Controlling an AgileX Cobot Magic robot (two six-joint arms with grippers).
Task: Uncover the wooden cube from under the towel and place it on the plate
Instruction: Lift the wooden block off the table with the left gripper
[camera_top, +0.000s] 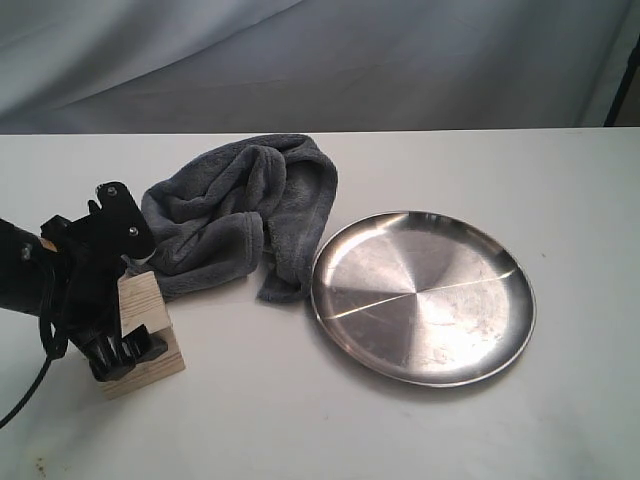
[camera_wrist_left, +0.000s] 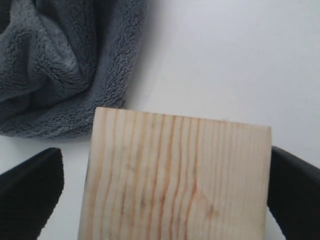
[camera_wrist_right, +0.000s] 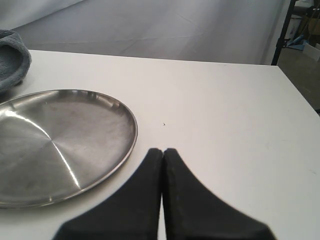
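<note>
Plainly uncovered, the wooden cube (camera_top: 140, 302) sat on the white table (camera_top: 300, 430) at about 8 o'clock in the exterior view, grain lines showing on its top face. The left gripper (camera_wrist_left: 165, 197) straddled it with jaws spread wide. In the left wrist view one black finger (camera_wrist_left: 30, 197) stood off from the block with a strip of table between them, while the other finger (camera_wrist_left: 295, 195) lay right against its opposite side; the block was not clamped.

At 1 o'clock of the cube, just beside it, the dark-grey towel (camera_top: 240, 215) lay bunched in loose folds. At 3 o'clock of the cube, well apart from it, the stainless-steel plate (camera_top: 450, 330) rested flat, with a towel corner close to its rim at 9 o'clock.

The right gripper (camera_wrist_right: 162, 150) hung over bare table beside the plate, its pads pressed together on nothing.
</note>
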